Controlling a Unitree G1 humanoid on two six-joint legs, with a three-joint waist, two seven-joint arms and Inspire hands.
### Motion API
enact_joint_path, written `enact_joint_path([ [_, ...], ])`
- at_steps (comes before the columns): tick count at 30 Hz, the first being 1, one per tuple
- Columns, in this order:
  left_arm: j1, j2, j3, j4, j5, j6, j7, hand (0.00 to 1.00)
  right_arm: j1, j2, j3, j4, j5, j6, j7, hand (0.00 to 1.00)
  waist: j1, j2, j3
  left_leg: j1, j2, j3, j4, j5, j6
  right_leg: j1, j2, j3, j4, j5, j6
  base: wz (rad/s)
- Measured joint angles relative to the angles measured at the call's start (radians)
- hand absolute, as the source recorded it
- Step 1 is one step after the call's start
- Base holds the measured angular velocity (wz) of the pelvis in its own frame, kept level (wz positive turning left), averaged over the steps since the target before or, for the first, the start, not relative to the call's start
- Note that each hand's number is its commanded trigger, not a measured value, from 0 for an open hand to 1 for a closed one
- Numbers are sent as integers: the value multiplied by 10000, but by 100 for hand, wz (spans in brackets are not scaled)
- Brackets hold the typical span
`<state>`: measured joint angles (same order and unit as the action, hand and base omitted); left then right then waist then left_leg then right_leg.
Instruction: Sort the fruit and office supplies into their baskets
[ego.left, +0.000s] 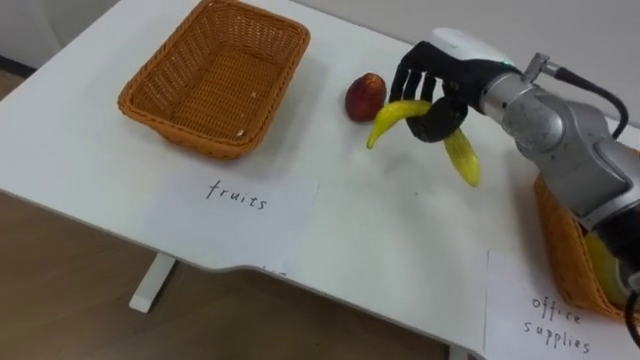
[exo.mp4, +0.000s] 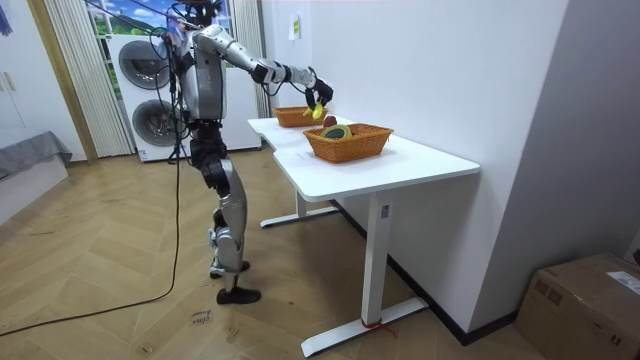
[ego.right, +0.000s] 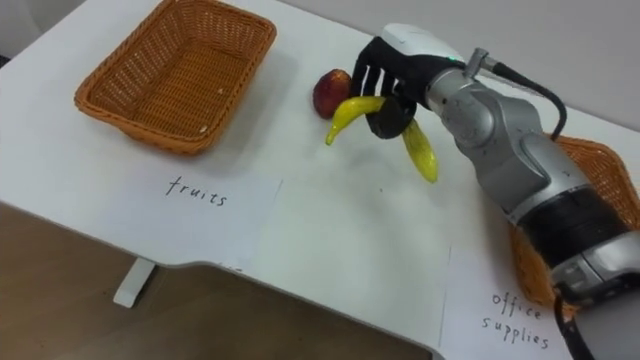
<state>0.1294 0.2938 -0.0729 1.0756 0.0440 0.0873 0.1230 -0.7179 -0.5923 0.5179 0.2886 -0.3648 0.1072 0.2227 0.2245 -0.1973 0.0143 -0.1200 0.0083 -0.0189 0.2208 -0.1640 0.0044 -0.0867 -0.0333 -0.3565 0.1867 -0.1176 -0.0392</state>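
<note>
My right hand is shut on a yellow banana and holds it above the white table, the fruit's two ends sticking out on either side of the fingers. A red apple lies on the table just left of the hand. The wicker fruit basket stands at the far left with nothing in it. The wicker office-supplies basket sits at the right, largely hidden behind my forearm. In the room view the hand reaches out over the far end of the table with the banana.
A paper label reading fruits lies in front of the left basket, and one reading office supplies lies by the right one. Something yellow-green shows inside the right basket. The table's front edge runs close below the labels.
</note>
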Motion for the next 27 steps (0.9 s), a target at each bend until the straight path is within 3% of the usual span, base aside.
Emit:
enact_joint_path([
  [4, 122, -47, 380, -1, 155, 78, 51, 0, 0, -30, -367, -1165, 26, 236, 239, 100, -78, -10, -9, 79, -4, -42, -44, 10, 1, 33, 1, 3, -4, 0, 0, 0],
  [8, 290, -73, 691, -41, 154, 161, 81, 0, -2, -24, -445, -1614, 19, 253, 379, 100, -36, -31, -69, 350, -6, -88, -180, 25, 1, 228, 5, 23, -23, -3, 5, 2],
  [15, 308, -92, 694, -66, 167, 163, 249, 0, -11, 53, -458, -1691, 59, 275, 748, 100, 93, -48, -80, 623, -16, -122, -256, 24, 3, 471, -3, 2, -24, -10, 16, 1],
  [22, 418, -112, 671, -345, 579, 352, 274, 0, -11, 111, -456, -2187, 42, 684, 864, 100, 338, -119, -87, 645, -19, -63, -355, 61, -18, 489, 22, 126, -22, -14, 16, -3],
  [27, 684, -131, 675, -341, 472, 392, 418, 0, -11, 673, -453, -2190, 259, 855, 849, 100, 467, -304, -30, 778, -17, -114, -409, 85, -27, 642, 27, 81, -33, -23, 27, 2],
])
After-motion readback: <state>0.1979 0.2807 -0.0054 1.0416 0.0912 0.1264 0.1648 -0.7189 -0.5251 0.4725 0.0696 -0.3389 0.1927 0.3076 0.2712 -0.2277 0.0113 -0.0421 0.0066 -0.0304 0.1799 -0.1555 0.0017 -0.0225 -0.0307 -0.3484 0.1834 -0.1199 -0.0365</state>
